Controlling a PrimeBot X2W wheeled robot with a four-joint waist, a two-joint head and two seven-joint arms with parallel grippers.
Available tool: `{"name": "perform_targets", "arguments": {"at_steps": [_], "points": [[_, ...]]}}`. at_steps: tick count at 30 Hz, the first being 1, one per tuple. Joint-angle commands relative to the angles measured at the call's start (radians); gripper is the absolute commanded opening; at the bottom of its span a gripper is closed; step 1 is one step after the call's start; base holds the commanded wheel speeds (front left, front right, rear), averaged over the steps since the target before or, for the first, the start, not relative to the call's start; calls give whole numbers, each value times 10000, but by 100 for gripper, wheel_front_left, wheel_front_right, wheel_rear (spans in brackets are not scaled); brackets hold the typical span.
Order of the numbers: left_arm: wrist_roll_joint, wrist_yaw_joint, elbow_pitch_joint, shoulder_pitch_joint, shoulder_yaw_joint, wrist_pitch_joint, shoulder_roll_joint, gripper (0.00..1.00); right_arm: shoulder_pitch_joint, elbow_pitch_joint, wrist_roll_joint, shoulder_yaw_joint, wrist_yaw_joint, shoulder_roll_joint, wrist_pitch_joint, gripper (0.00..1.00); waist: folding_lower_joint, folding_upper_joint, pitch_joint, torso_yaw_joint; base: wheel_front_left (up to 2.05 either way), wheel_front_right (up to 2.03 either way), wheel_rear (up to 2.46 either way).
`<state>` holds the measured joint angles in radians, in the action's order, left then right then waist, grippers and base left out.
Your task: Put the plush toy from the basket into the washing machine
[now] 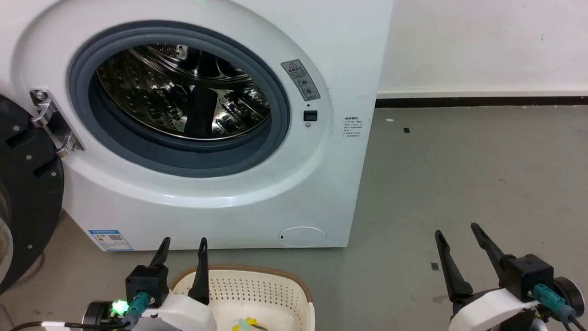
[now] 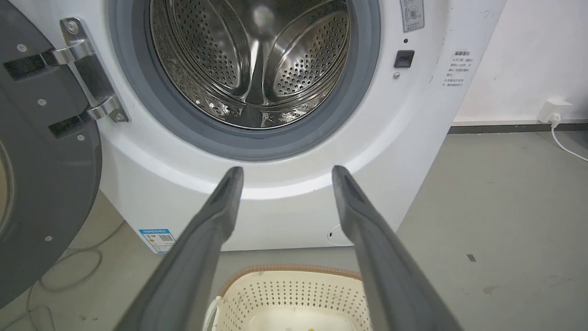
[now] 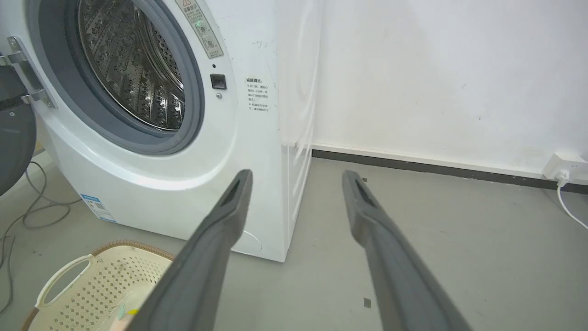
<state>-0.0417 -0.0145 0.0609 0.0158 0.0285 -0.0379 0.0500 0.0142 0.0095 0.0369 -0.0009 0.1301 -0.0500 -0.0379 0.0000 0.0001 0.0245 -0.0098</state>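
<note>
Plush toy [image 1: 247, 324] in the basket [image 1: 257, 275] — washing machine [image 1: 321, 184] open beyond.
The left gripper [image 1: 184, 240] hangs over the basket's left side and the right gripper [image 1: 456, 229] over the floor [image 1: 459, 161], both with fingers spread, holding nothing. The plush toy lies on the basket's bottom — the door [image 1: 27, 193] stands swung left.

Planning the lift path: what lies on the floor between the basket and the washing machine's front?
Nothing. In the right wrist view, a bare strip of grey floor separates the basket from the washing machine.
</note>
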Motion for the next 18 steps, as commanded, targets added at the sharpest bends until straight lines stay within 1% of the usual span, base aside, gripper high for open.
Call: {"name": "perform_targets", "arguments": {"at_steps": [1, 18], "points": [[-70, -18, 76, -101, 49, -84, 2, 100, -82, -20, 118, -26, 1, 0, -86, 100, 0, -1, 25, -11, 0, 0, 0], [-372, -49, 1043, -553, 265, -440, 12, 100, -288, -222, 281, -45, 2, -1, -441, 100, 0, -1, 621, -248, 0, 0, 0]]}}
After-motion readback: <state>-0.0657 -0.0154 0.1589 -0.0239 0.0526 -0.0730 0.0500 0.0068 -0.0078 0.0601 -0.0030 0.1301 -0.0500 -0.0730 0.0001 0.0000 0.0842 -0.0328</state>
